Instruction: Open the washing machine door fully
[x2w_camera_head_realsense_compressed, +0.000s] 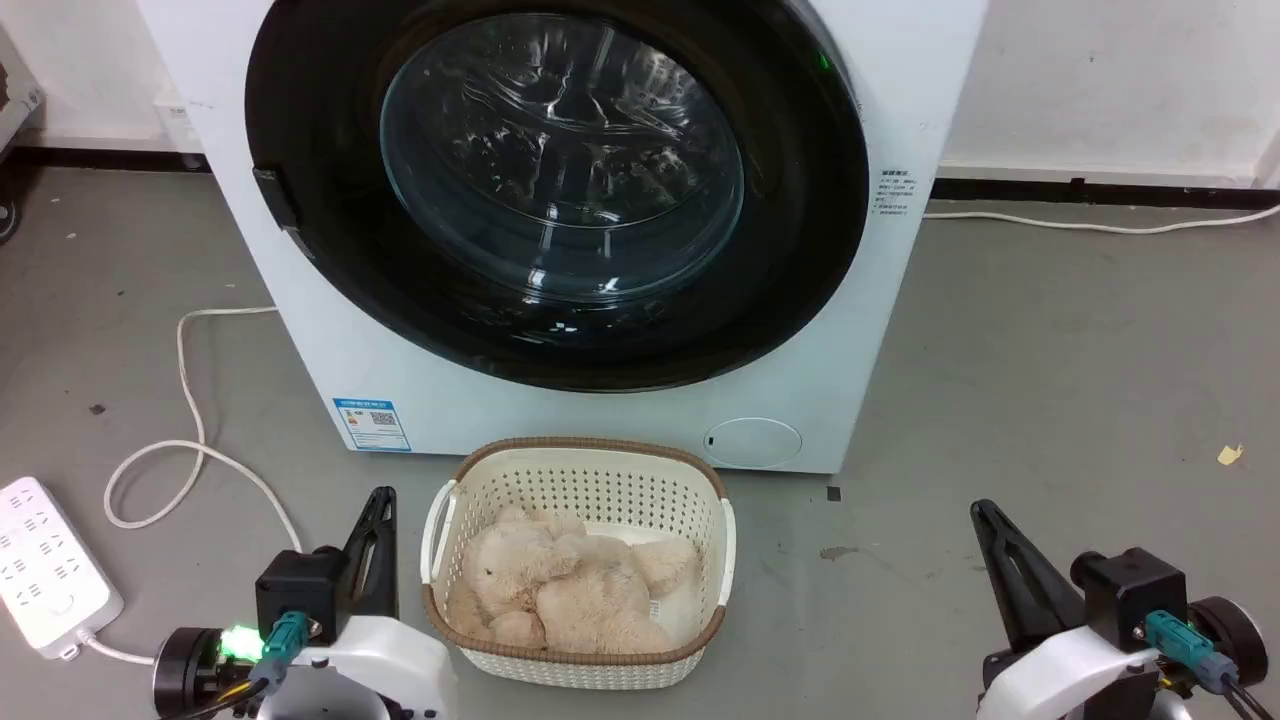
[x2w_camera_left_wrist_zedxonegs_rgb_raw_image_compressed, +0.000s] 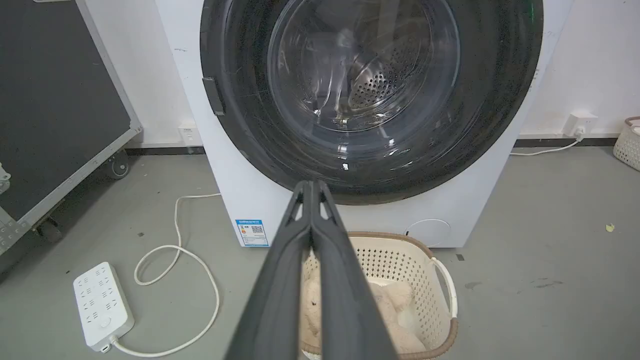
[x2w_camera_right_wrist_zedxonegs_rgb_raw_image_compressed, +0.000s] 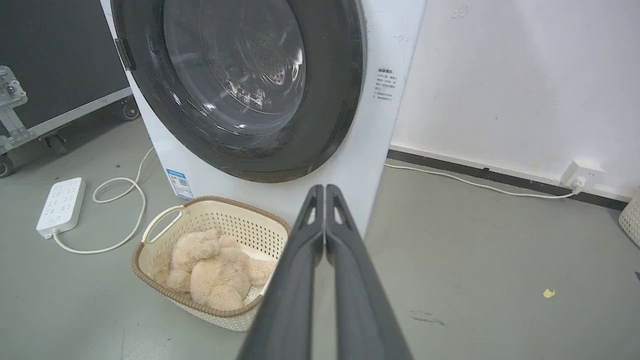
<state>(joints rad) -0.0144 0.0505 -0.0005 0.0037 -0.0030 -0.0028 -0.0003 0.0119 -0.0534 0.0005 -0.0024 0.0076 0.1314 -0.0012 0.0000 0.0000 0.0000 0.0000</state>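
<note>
While our left tool (x2w_camera_head_realsense_compressed: 383, 500) and right tool (x2w_camera_head_realsense_compressed: 985, 512) hang clenched and empty at 7 and 5 o'clock, we see the washing machine door (x2w_camera_head_realsense_compressed: 560, 180) closed against the washing machine (x2w_camera_head_realsense_compressed: 560, 415) at 12 o'clock, behind a basket (x2w_camera_head_realsense_compressed: 590, 444).

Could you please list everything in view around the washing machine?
White boxy front-loading washing machine: one, white, against the wall.
Large round glossy black door with clear glass bowl: one, black, closed on the machine's front.
Blue label: one, blue, low on its front, left.
Small round cover: one, white, low on its front, right.
Cream perforated plastic basket: one, cream with brown rim, on floor before the machine.
Beige plush toy: one, beige, in the basket.
White power strip: one, white, floor, far left.
White cable: one, white, looped on floor left of the machine.
Left gripper: one, dark fingers, shut, lower left.
Right gripper: one, dark fingers, shut, lower right.
</note>
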